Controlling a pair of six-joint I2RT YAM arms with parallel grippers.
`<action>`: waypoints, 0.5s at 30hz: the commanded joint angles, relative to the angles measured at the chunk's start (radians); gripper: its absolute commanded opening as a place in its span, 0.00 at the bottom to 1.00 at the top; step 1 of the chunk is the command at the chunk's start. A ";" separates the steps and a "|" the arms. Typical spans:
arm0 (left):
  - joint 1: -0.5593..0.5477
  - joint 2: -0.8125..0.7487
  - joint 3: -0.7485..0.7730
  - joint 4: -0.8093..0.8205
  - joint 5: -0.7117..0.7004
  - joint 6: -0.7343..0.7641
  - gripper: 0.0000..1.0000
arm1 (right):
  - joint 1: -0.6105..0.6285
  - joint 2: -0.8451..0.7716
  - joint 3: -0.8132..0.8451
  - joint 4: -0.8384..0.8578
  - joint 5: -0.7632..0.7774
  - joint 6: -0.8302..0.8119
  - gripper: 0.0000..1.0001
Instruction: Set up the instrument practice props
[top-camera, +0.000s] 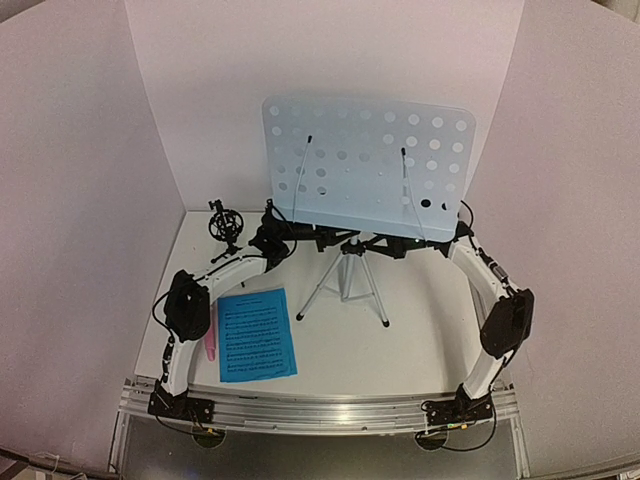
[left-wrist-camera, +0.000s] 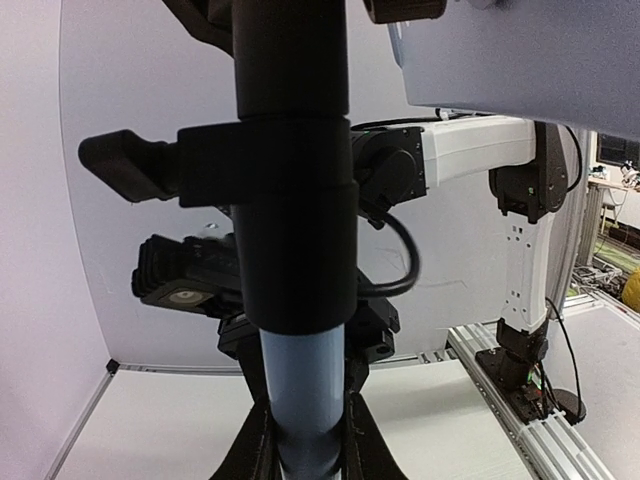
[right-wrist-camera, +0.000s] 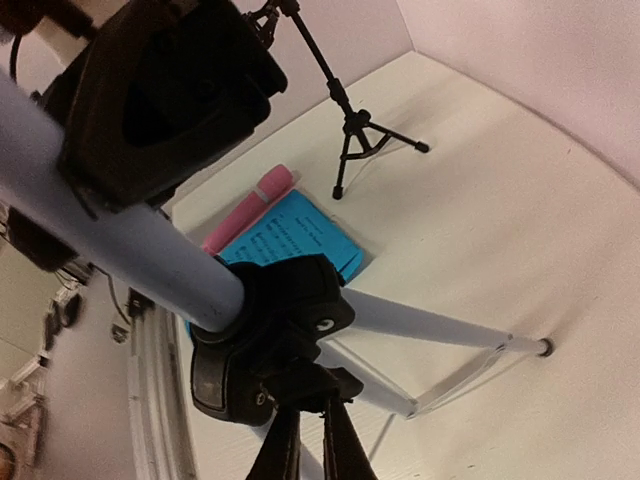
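Standing at the far left of the table, the small black mic mount is upright on its own feet and apart from both arms, so it looks ready to take the microphone; the pink microphone lies flat at the near left, partly under the left arm, right against the left edge of the blue sheet music, which lies face up; both seem parked out of the way while the stand gets attention. Right of them, the left gripper has its fingers drawn in on either side of the stand's pale post, just below the black clamp collar; that grip reads as a brace to hold the post upright. In the middle, the pale-blue desk sits high and tilted back, with no pages on it, over the splayed silver tripod legs, whose feet rest on the table. Further right, the right gripper is pinched almost fully closed, its tips meeting at the underside of the black leg hub; it appears to nip part of that hub, likely to steady or adjust the legs, though the exact contact is hidden; pages and microphone are not yet placed.
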 joint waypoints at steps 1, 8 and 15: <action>0.015 -0.002 -0.022 -0.113 -0.043 0.063 0.00 | 0.077 0.085 0.101 -0.105 -0.341 0.373 0.00; 0.014 0.002 -0.020 -0.102 -0.038 0.061 0.00 | 0.085 0.063 0.063 -0.107 -0.342 0.508 0.00; 0.015 -0.004 -0.026 -0.095 -0.023 0.061 0.00 | 0.060 -0.053 -0.012 -0.107 -0.238 0.346 0.13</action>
